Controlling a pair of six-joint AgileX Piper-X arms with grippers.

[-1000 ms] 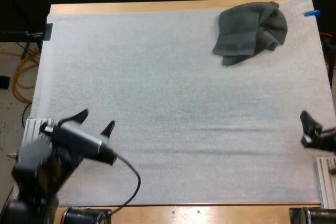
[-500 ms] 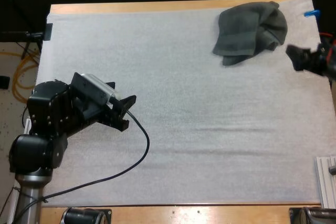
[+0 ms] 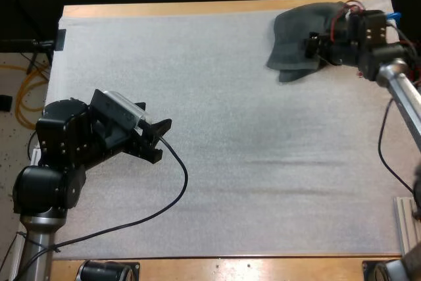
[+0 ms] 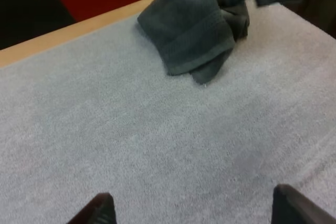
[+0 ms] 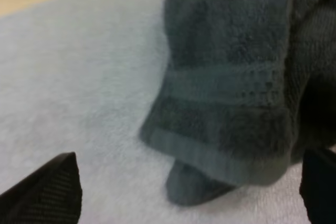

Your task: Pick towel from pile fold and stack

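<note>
My left gripper (image 3: 158, 141) is hovering over the white mat (image 3: 250, 182), fingers apart and holding nothing. Far right, the crumpled towel (image 3: 296, 34) is lying at the mat's far corner. My right gripper (image 3: 316, 47) is poised at its hem, fingers apart. I judge it should be sinking lower, then pinching one hemmed layer only.

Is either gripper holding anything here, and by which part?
Nothing is held. The left gripper is open over the mat; the right gripper is open at the crumpled towel, not gripping it.
</note>
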